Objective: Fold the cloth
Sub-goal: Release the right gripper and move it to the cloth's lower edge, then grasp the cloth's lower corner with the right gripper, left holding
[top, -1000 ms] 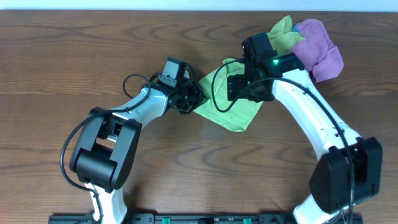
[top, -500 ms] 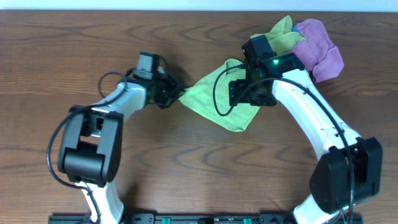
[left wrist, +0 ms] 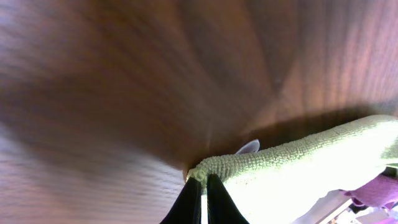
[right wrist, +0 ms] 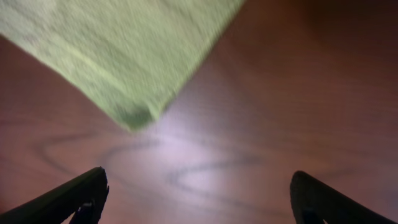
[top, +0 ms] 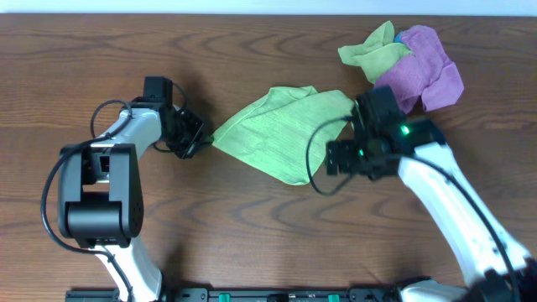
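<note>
So our left gripper (top: 200, 139) is pinched shut on the left corner of the green cloth (top: 281, 134), which lies stretched across the middle of the table (top: 252, 235) between our two arms. Our right gripper (right wrist: 199, 179) hangs over bare wood just off the cloth's near corner, jaws wide apart, holding nothing. A purple cloth (top: 430, 71) sits bunched far right.

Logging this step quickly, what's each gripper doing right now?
Left gripper: closed on a corner of the green cloth.
Right gripper: open, holding nothing.
</note>
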{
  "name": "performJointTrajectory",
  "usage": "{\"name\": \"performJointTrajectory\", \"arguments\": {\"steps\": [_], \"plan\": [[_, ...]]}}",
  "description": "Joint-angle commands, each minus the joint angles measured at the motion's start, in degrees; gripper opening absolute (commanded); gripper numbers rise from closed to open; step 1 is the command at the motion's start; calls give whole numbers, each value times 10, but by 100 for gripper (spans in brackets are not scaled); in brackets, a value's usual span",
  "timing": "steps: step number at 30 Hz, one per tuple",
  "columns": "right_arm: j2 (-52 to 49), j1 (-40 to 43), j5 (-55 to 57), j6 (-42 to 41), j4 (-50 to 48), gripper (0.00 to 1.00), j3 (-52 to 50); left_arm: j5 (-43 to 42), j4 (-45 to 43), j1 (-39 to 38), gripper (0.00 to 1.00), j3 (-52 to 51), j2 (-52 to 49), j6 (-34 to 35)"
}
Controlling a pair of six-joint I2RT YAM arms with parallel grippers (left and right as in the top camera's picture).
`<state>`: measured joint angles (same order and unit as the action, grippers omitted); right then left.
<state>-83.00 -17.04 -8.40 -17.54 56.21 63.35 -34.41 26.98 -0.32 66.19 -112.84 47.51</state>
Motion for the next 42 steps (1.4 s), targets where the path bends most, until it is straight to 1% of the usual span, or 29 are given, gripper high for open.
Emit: {"name": "performJointTrajectory", "arguments": {"steps": [1,5,7,8,11,16,22,26,29,34,42], "plan": [[44,3,-63,-25,-25,95,-66,7,38,8,6,-2,8,-49],[75,3,-146,-85,-102,95,-154,20,83,7,6,-2,9,-75],[76,-2,-170,-119,-152,95,-189,19,96,6,6,-2,9,-75],[76,-7,-172,-142,-186,95,-212,19,109,6,6,-2,9,-75],[76,-12,-172,-184,-241,95,-254,21,133,-1,6,-3,9,-77],[76,-14,-171,-234,-315,94,-301,19,139,-37,6,-17,9,-73],[75,-16,-165,-272,-354,94,-313,20,130,-76,6,-20,9,-50],[73,-35,-153,-306,-384,95,-313,20,129,-76,6,-20,9,-49],[69,-56,-126,-329,-388,95,-313,18,134,-76,6,-20,9,-49],[42,-83,-90,-343,-391,92,-314,18,135,-76,6,-20,9,-51],[-4,-85,-53,-343,-450,85,-314,9,136,-76,6,-20,9,-76]]}}
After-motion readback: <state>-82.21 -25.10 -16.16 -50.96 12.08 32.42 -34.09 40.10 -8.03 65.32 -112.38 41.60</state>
